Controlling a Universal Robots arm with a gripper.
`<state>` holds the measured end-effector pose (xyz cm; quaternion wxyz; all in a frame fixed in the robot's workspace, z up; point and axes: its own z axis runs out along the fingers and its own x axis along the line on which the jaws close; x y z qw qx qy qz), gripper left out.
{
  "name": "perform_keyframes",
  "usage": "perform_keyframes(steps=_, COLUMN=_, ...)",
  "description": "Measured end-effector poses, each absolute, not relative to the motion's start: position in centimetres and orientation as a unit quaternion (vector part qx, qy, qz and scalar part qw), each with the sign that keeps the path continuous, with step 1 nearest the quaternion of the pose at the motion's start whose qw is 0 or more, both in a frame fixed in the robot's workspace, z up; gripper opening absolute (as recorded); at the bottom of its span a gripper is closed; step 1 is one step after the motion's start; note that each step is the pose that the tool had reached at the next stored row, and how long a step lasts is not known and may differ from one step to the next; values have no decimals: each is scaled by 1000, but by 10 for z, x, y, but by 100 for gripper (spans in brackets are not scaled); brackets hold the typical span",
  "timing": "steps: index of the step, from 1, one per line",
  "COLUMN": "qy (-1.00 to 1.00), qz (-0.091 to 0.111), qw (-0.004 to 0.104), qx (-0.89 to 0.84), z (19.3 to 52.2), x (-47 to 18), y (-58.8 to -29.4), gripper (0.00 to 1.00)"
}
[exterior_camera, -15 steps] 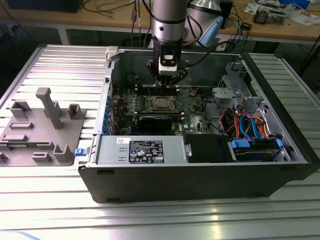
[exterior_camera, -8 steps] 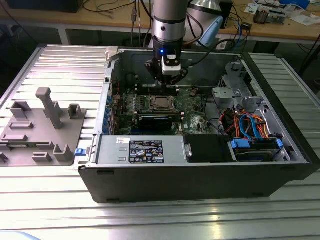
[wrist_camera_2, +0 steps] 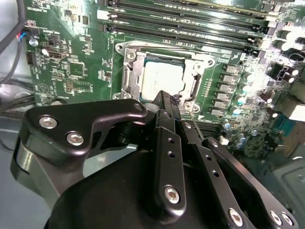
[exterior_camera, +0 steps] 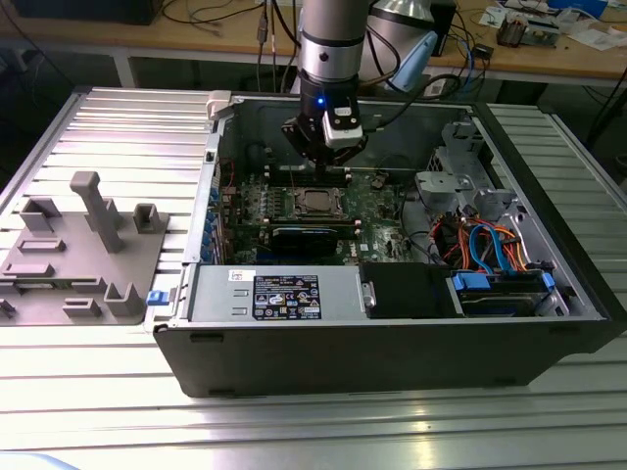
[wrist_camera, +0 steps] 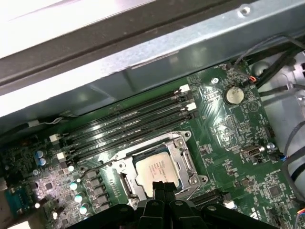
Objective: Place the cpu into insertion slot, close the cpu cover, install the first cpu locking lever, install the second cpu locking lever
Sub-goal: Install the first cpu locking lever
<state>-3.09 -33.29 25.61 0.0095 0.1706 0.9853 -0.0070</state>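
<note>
Presently, count on the green circuit board [wrist_camera: 224, 143]: one small flat square cpu with a silver-grey metal top [wrist_camera: 155, 167], one square insertion slot with a silvery metal rim [wrist_camera: 121, 164], one thin silvery metal cpu cover, a frame with a window cut through it [wrist_camera: 183, 160], and two banks of long black memory slots [wrist_camera: 128, 121], one on each side of the socket. One round silver coin cell [wrist_camera: 232, 94] sits beyond the memory slots.

One black gripper [wrist_camera: 161, 185] hangs over the board inside the dark open computer case [exterior_camera: 392, 343]. Its fingers [wrist_camera_2: 164, 124] are pressed together with nothing visibly between them. The tips hang above the board, close to the socket.

The cpu lies flat in the insertion slot, metal top up, showing through the window of the cover, which lies flat around it. Being square, it has no long axis; its edges run parallel to the socket rim and to the memory slots.
</note>
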Motion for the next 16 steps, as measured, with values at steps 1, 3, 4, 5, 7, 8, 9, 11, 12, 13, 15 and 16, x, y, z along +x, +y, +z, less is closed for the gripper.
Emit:
perform_keyframes(steps=1, qy=987, qz=-7, qw=9, qx=161, z=256, x=-31, y=-333, gripper=11)
perform_keyframes(steps=3, qy=990, qz=-7, qw=9, qx=141, z=256, x=-31, y=-333, gripper=11)
perform_keyframes(steps=4, qy=991, qz=-7, qw=9, qx=132, z=256, x=-31, y=-333, gripper=11)
perform_keyframes(steps=5, qy=993, qz=-7, qw=9, qx=118, z=256, x=-31, y=-333, gripper=11)
perform_keyframes(steps=7, qy=996, qz=-6, qw=10, qx=92, z=256, x=-31, y=-333, gripper=11)
perform_keyframes(steps=8, qy=997, qz=-6, qw=10, qx=76, z=255, x=-31, y=-333, gripper=11)
perform_keyframes(steps=9, qy=998, qz=-6, qw=10, qx=67, z=255, x=-31, y=-333, gripper=11)
perform_keyframes(steps=11, qy=998, qz=-6, qw=10, qx=56, z=255, x=-32, y=-333, gripper=11)
perform_keyframes(steps=12, qy=998, qz=-6, qw=10, qx=54, z=255, x=-34, y=-333, gripper=11)
perform_keyframes(steps=13, qy=999, qz=-6, qw=10, qx=53, z=255, x=-35, y=-333, gripper=11)
perform_keyframes(steps=15, qy=999, qz=-6, qw=10, qx=52, z=255, x=-37, y=-333, gripper=11)
perform_keyframes(steps=16, qy=999, qz=-6, qw=10, qx=52, z=255, x=-38, y=-333, gripper=11)
